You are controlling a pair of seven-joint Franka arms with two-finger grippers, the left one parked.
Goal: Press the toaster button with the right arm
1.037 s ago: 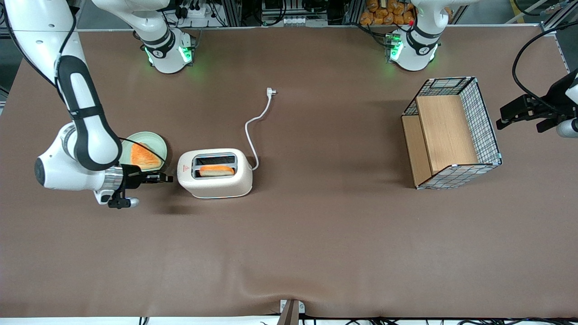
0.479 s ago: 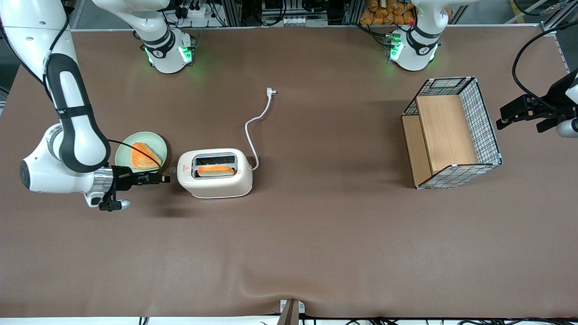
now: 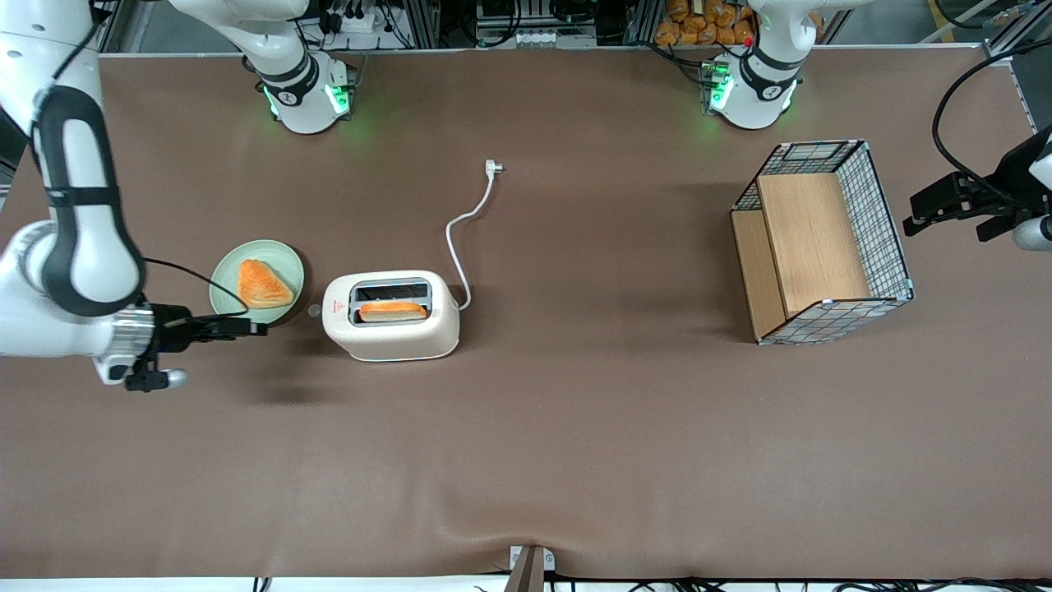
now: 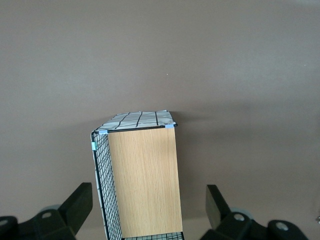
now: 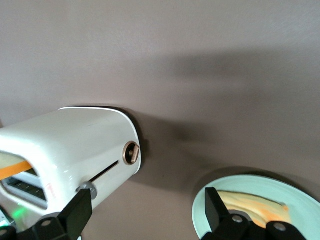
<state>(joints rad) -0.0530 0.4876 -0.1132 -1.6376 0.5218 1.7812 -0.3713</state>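
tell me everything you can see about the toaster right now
The toaster is cream-white, glossy, plastic-looking, with rounded corners and two top slots. It stands upright on the brown table. One slot holds a slice of bread; the other looks empty. A small red triangle mark sits on top near the narrow end that carries the toaster button and a slider slot. Its white cord trails away, unplugged. The gripper is beside that end, fingers open, not touching it.

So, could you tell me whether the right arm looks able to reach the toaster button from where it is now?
Probably yes: the claw sits higher than the toaster button, with only bare table between; the plate lies beside that path.
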